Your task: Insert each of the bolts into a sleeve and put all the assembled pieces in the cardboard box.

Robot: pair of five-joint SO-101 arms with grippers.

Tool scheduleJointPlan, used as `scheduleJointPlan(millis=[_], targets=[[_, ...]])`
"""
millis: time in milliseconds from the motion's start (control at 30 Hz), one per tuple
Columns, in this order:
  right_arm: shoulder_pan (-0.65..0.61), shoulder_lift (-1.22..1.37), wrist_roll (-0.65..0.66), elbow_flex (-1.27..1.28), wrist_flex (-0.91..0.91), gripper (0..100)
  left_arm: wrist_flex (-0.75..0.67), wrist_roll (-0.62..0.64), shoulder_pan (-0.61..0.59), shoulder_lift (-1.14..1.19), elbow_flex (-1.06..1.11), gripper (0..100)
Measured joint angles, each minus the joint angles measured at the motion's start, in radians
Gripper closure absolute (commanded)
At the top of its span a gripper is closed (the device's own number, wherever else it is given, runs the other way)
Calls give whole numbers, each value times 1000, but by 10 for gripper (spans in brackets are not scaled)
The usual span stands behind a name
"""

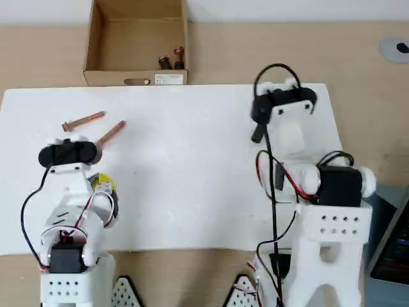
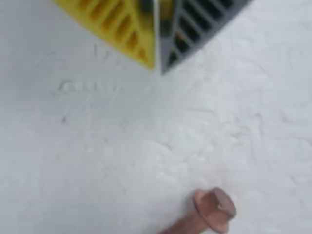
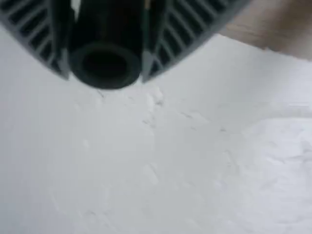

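Two copper bolts (image 1: 83,120) (image 1: 110,133) lie on the white mat (image 1: 185,173) at the far left. My left gripper (image 2: 158,61) hovers just above the mat near them, its yellow and grey fingers shut with nothing between them. One bolt's hexagonal head (image 2: 214,208) lies a short way from its tips. My right gripper (image 3: 106,73) is shut on a black sleeve (image 3: 105,63), whose open end faces the camera. In the high view the sleeve (image 1: 258,133) hangs over the mat's far right part. The cardboard box (image 1: 96,45) stands beyond the mat with two assembled pieces (image 1: 171,61) inside.
The mat's middle stretch between the two arms is bare. The wooden tabletop (image 1: 268,51) surrounds the mat. A grey disc (image 1: 396,48) sits at the far right corner, and a dark device (image 1: 393,246) is at the right edge.
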Motion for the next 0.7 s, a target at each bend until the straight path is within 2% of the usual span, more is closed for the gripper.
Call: scheduleJointPlan(millis=[233,467,700], targets=[[41,-17,-8,2,0,988,0,38,0,316,-245,993],[41,-17,-8,2,0,988,0,218,0,680,-528,995],[41,-17,-75,8,0,988,-2,397,-35,1019,-781,998]])
